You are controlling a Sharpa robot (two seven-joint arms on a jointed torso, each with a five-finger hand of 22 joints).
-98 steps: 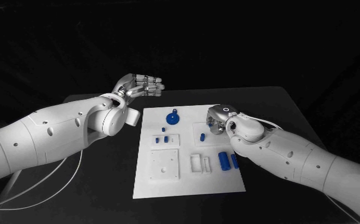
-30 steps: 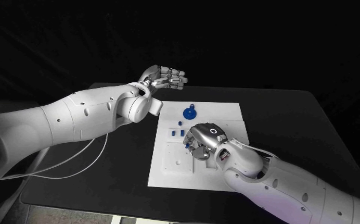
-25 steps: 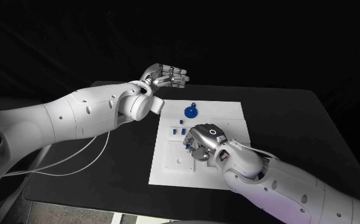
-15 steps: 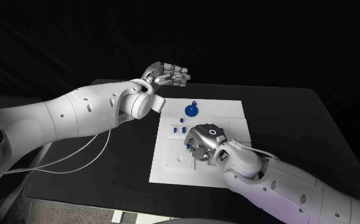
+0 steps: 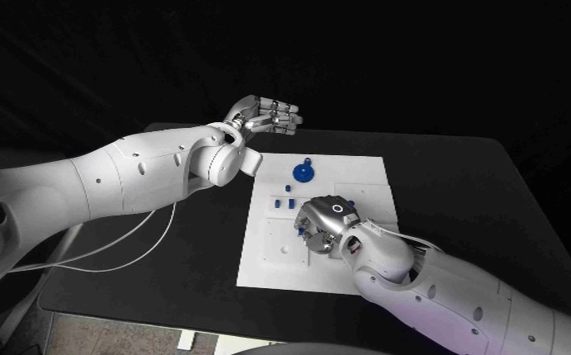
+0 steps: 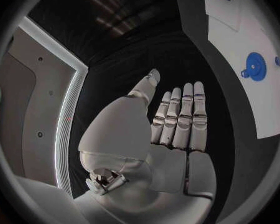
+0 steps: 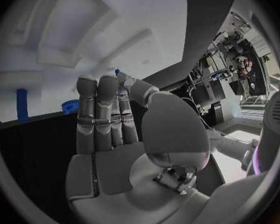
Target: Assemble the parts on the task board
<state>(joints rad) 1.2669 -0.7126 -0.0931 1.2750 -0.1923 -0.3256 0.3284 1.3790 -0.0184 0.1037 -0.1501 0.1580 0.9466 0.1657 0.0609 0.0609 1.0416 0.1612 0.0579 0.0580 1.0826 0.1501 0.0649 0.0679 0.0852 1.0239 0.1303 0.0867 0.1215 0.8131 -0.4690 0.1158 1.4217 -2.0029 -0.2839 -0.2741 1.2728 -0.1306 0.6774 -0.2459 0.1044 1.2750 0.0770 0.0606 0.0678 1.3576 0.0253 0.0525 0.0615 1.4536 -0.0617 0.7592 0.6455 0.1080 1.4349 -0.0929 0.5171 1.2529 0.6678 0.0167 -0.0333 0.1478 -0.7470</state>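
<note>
no brand, label or writing can be read on anything here.

the white rectangular task board [image 5: 357, 173] lies in the middle of the black table [image 5: 476, 190]. near its far edge lies a round blue disc part with a small tab [image 5: 304, 174], and just this side of it are two small blue peg parts [image 5: 283, 203] on a raised white block. in the left wrist view the disc [image 6: 256, 66] lies flat on the board, apart from the hand.

the left hand [image 5: 269, 115] hovers beyond the board's far left corner, off the board, its fingers [image 6: 180, 119] straight and side by side with nothing in them. the right hand [image 5: 321, 224] is low over the middle of the board, back of the hand up. in the right wrist view its fingers [image 7: 102, 109] reach to the board with the thumb close by; a small blue tip shows just at the fingertips, but i cannot tell whether it is pinched or only lies beyond them. an upright blue cylinder part [image 7: 22, 104] and a blue toothed part [image 7: 70, 106] are beside those fingers.

against 3.3 s ago the whole head view has shifted. even so, the right hand has gone from the board's right side to its middle, covering the parts there. the left hand has stayed raised and empty. over the last second, little has changed.
</note>
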